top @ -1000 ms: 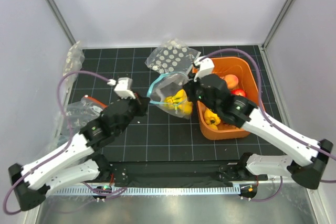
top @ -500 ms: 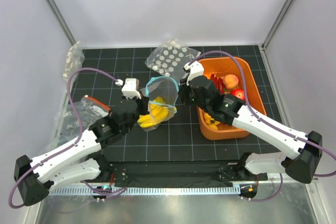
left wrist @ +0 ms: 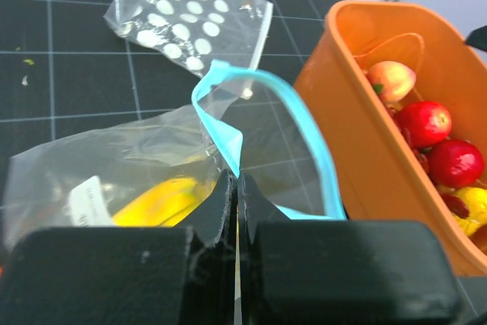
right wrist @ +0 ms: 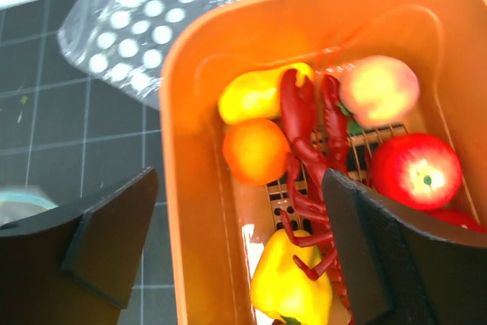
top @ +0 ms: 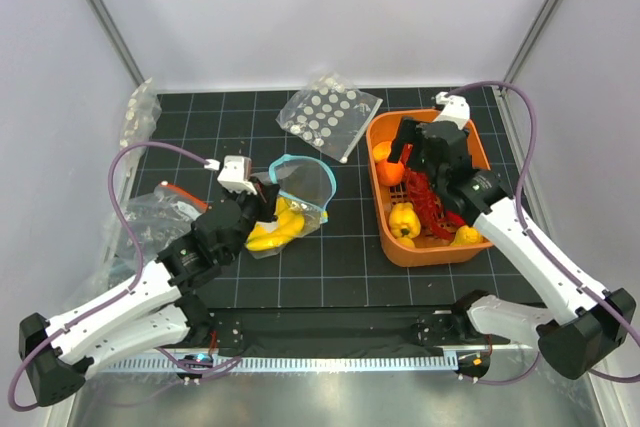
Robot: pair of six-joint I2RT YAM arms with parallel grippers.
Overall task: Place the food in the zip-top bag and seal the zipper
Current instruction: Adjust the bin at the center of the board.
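The clear zip-top bag (top: 306, 187) hangs over the black mat with the yellow banana bunch (top: 273, 231) inside it. Its light-blue zipper (left wrist: 308, 142) gapes in a loop. My left gripper (left wrist: 237, 179) is shut on the zipper's near edge, and the banana bunch (left wrist: 156, 202) shows through the plastic below it. My right gripper (right wrist: 240, 253) hangs open over the orange basket (right wrist: 199, 211) with nothing between its fingers. Below it lie the small orange (right wrist: 255, 150) and the yellow mango-like piece (right wrist: 255, 93). In the top view the right gripper (top: 408, 155) is over the basket's left half.
The basket (top: 400, 251) also holds a red lobster toy (right wrist: 304, 150), a yellow pepper (right wrist: 293, 283), a peach (right wrist: 378, 89) and red apples (right wrist: 415, 170). A clear bag with white dots (top: 328, 117) lies behind the zip-top bag. More crinkly bags (top: 150, 212) sit at the left edge.
My right gripper let go of the bag's mouth, opened wide and moved right over the basket. The left gripper kept its hold and the bag swung left and nearer.
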